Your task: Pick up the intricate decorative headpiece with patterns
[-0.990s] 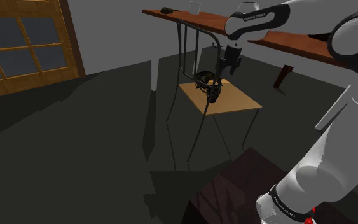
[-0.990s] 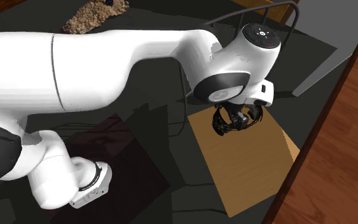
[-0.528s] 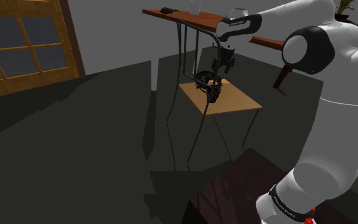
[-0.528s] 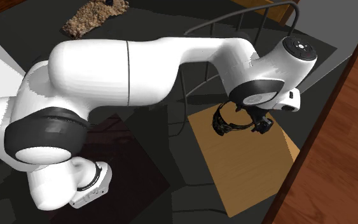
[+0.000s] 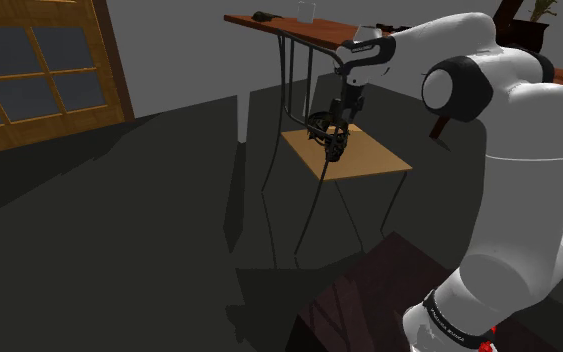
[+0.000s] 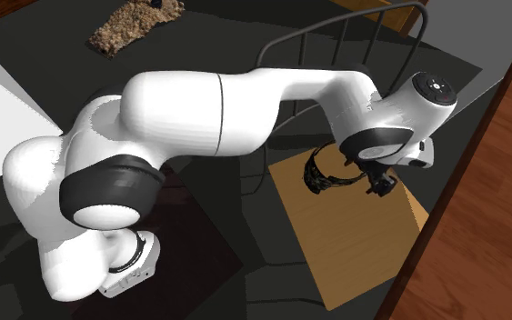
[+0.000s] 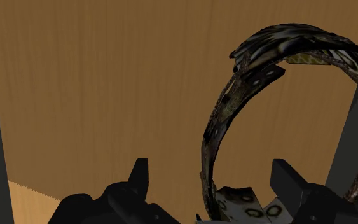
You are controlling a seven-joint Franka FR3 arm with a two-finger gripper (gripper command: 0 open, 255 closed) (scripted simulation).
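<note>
On wooden seat point(image 5: 371, 160), headpiece point(image 7: 220, 121) ring lies flat btwn parted jaws.

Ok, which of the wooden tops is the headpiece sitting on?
The small light-tan top on thin dark legs holds the headpiece; the long reddish-brown tops behind stand higher.

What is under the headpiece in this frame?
A tan wooden seat lies under the headpiece. Where its lower rim meets the wood is covered by the open fingers.

A dark, open ring-shaped headpiece point(image 5: 330, 136) with pale patterned bands sits on the tan wooden tabletop point(image 5: 371, 157).
</note>
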